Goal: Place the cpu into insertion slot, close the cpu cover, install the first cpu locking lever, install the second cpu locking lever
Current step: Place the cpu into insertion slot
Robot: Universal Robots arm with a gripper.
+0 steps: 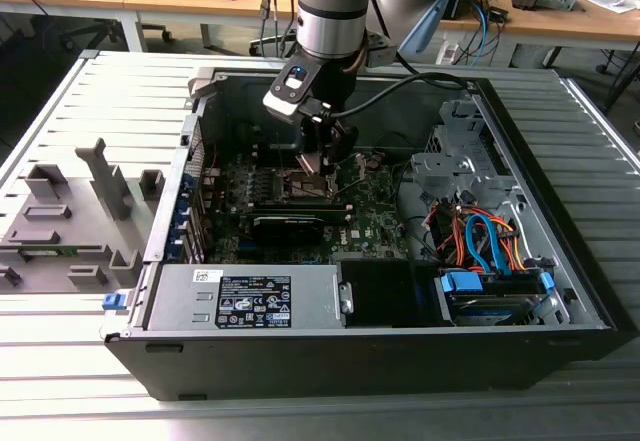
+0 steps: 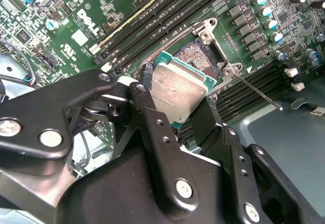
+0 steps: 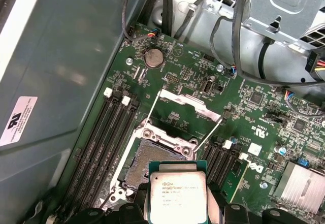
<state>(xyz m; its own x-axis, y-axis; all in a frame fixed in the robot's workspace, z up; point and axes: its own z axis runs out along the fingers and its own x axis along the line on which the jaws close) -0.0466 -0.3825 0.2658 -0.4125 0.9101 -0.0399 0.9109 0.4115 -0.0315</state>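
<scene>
The cpu [image 2: 179,91] is being gripped at two edges by jaws closed on it, being held just over the uncovered slot [image 3: 144,165], cover [image 3: 189,108] standing open.

cpu [image 2: 180,89] low edge hid by fingers [image 2: 152,127] | insertion slot [image 3: 144,163] part hid behind cpu

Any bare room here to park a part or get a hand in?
Free: ribbed grey tabletop beyond the grey plastic fixtures, and on the exterior view's right of the open black computer case. Crowded: orange and blue cables inside; silvery square cpu at the square dark socket.
</scene>
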